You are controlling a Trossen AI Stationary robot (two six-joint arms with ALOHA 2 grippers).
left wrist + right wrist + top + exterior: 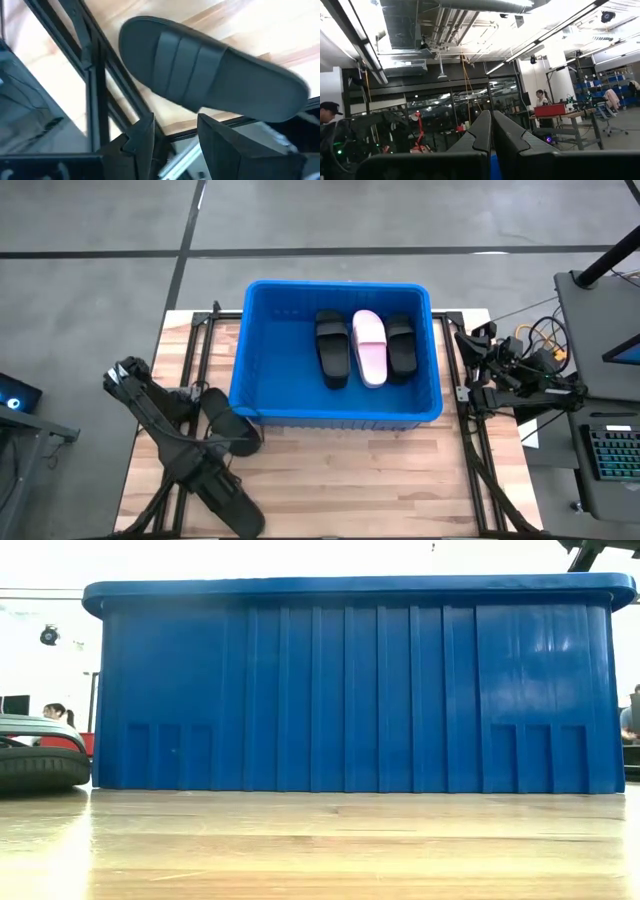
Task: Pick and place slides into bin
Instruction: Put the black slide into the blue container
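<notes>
A black slide (226, 418) lies on the wooden table at the near left corner of the blue bin (262, 412). Another shows in the left wrist view (200, 70), and the first one at the left edge of the low view (38, 755). My left gripper (176, 142) is part open; in the high view it is at the first slide's near side (228, 444). Two black slides (332, 348) (401, 343) and a pale pink one (369, 347) lie on the bin's floor. My right gripper (491, 131) is shut and empty at the table's right edge (472, 340). My left gripper stands part open. I cannot tell whether it touches the other black slide. The slide lies flat on the table.
Black frame rails (198, 360) run along the table's left side next to the slide, and more rails (470, 430) run along the right side. Bare wood (360, 480) lies in front of the bin. People stand in the room behind the table (540, 100).
</notes>
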